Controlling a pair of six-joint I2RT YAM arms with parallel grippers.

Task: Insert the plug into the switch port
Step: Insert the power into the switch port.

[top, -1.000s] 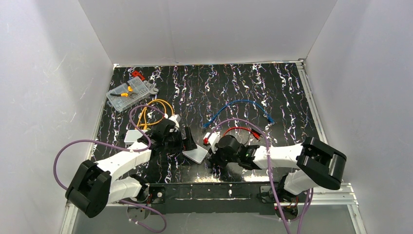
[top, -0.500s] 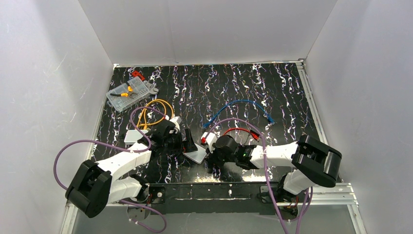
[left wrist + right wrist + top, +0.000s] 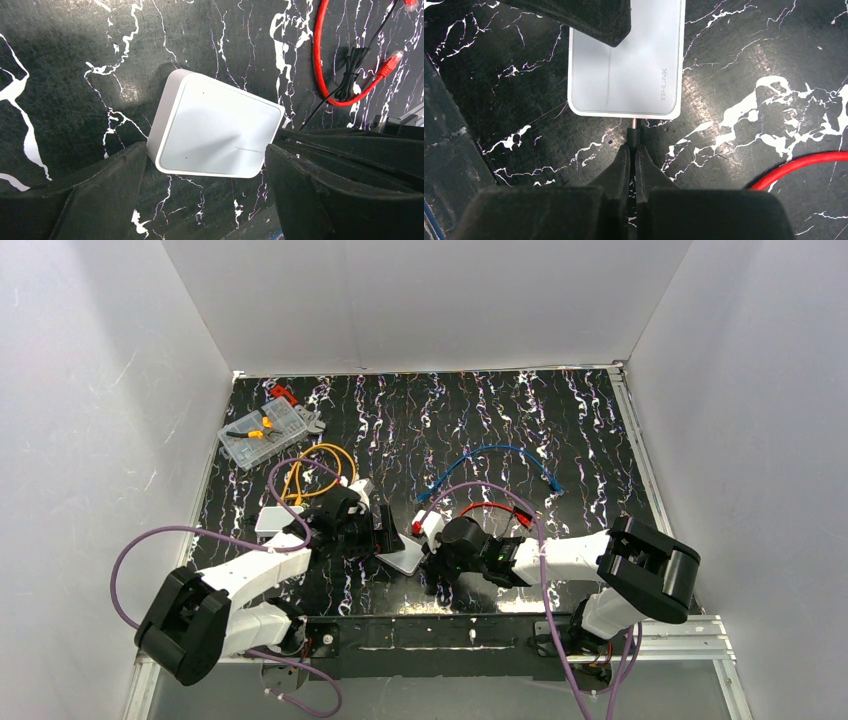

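Note:
The pale grey-white switch box lies flat on the black marbled table. My right gripper is shut on a thin black plug. The plug's metal pin meets the box's near edge; the switch port itself is hidden under that edge. My left gripper is open and straddles the near end of the box, with one fingertip by each lower corner. In the top view the box sits between both grippers near the table's front.
A red cable coils just beyond the box and shows at the right too. Farther back lie a blue cable, an orange cable, a clear parts case and a smaller white box.
My right gripper has moved left with the plug, up to the box's edge. The left gripper's fingers have narrowed a little around the box.

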